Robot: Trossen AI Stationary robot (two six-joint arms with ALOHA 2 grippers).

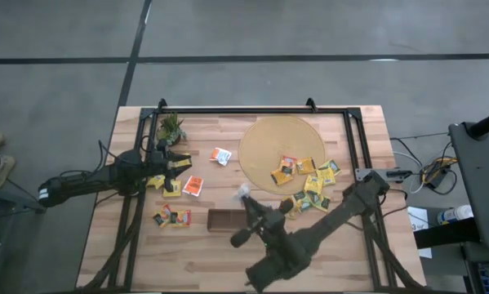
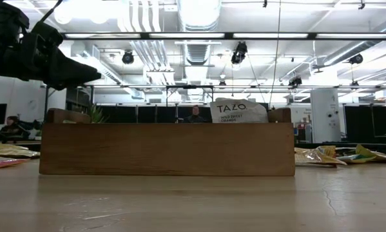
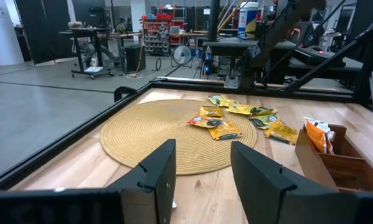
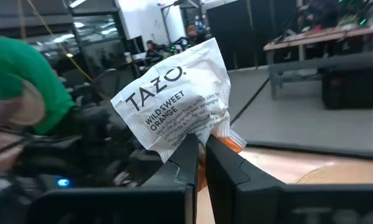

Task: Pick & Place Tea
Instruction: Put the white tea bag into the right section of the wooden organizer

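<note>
High behind the tray [image 1: 221,219], right pincer [image 4: 202,155] clamped on upright white sachet [image 4: 177,102], left pincer [image 3: 202,171] partly open, empty.

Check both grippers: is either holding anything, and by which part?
The right gripper pinches a white-and-orange tea sachet by its lower edge, high behind the tray. The left gripper is open and holds nothing.

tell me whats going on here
The right gripper is shut on a white tea sachet, holding it high behind the brown tray. The left gripper hangs open over the table's left side near a few loose sachets. More sachets lie on and beside the round mat.
</note>
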